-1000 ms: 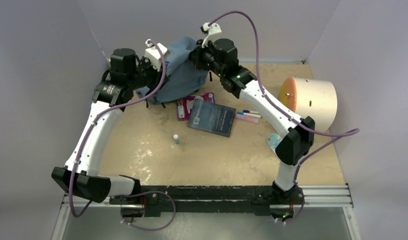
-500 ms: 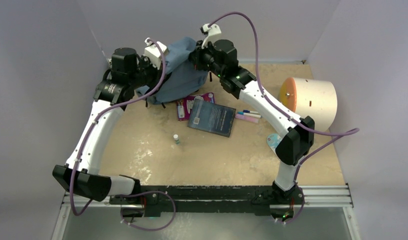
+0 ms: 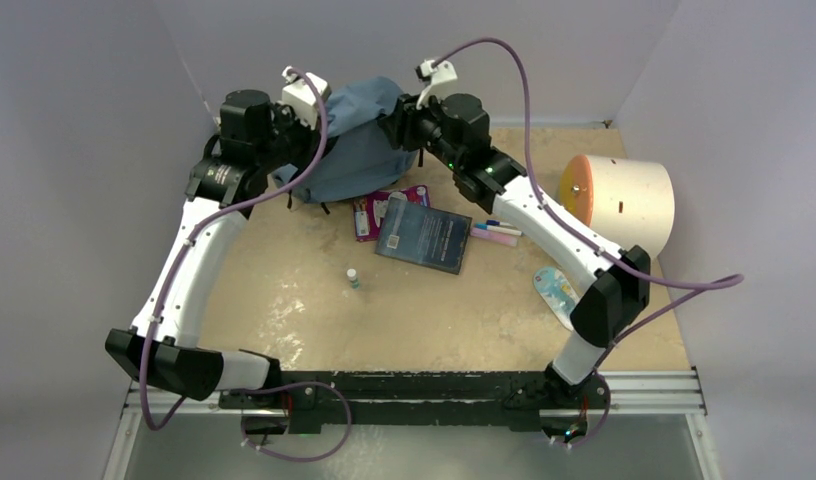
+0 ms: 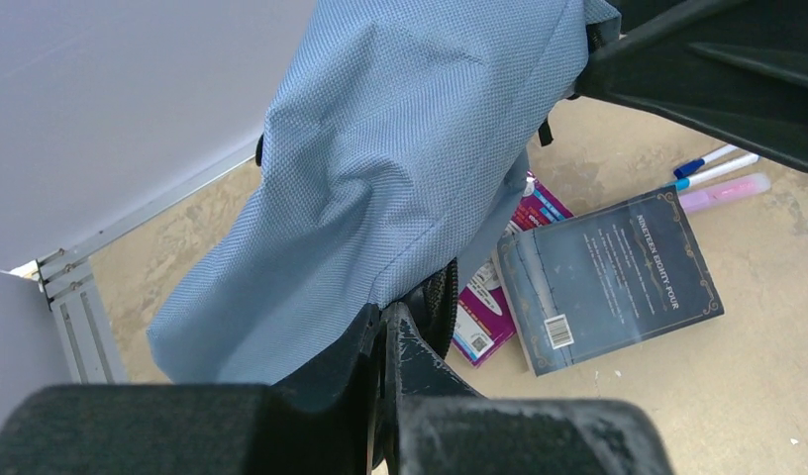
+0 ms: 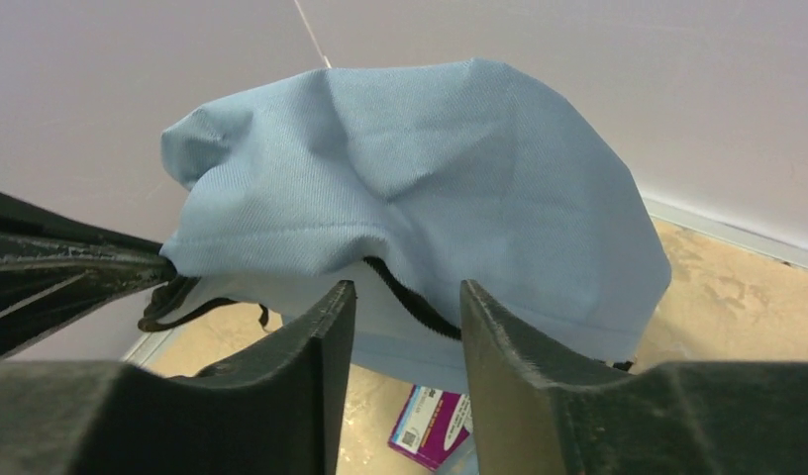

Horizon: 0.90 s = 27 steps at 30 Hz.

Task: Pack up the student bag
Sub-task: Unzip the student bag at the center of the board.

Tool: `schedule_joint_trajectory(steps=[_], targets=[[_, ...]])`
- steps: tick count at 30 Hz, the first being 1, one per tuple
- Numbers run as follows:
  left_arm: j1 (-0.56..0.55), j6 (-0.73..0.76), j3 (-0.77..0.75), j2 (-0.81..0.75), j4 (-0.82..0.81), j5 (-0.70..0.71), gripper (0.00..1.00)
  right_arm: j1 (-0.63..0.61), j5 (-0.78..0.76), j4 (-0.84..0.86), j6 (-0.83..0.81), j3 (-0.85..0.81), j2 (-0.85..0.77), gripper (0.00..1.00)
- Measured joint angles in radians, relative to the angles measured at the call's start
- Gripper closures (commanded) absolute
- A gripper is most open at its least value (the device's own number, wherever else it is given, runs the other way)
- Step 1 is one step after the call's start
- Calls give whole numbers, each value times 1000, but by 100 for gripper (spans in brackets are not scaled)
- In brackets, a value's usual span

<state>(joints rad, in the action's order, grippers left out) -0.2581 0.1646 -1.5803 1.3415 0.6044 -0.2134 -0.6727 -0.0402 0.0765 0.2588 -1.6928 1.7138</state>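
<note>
Grey-blue woven student bag [image 3: 356,150], bunched and rumpled, stands between the two gripper heads.

From above, both arms stretch forward with elbows out; the left gripper [image 3: 306,140] meets the bag's left edge, the right gripper [image 3: 402,122] its upper right, and a dark book [image 3: 424,236] lies on the table [image 3: 314,300] in front of both. The left wrist camera alone shows its jaws clenched on the bag's lower hem, fabric rising above them, pens [image 4: 722,178] far to their right. The right wrist camera shows its jaws released and apart, the dark zipper just past the gap; contact with the fabric cannot be told.
</note>
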Motion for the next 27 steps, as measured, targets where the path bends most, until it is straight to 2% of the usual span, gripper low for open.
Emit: schedule_joint_trajectory(steps=[6, 9, 11, 13, 16, 20, 27], targets=[[0, 0, 0, 2, -4, -10, 100, 0, -26, 45, 37, 111, -90, 44], [0, -1, 0, 2, -2, -35, 100, 0, -28, 80, 111, 222, -170, 44], [0, -5, 0, 2, 3, -60, 100, 0, -28, 109, 188, 286, -218, 41], [0, -11, 0, 2, 13, -89, 100, 0, -28, 138, 286, 346, -262, 34], [0, -23, 0, 2, 26, -136, 100, 0, -7, 225, 467, 435, -311, 32], [0, -34, 0, 2, 45, -194, 100, -5, 67, 342, 683, 497, -304, 31], [0, -68, 0, 2, 63, -296, 100, -76, 140, 454, 862, 507, -225, 34]])
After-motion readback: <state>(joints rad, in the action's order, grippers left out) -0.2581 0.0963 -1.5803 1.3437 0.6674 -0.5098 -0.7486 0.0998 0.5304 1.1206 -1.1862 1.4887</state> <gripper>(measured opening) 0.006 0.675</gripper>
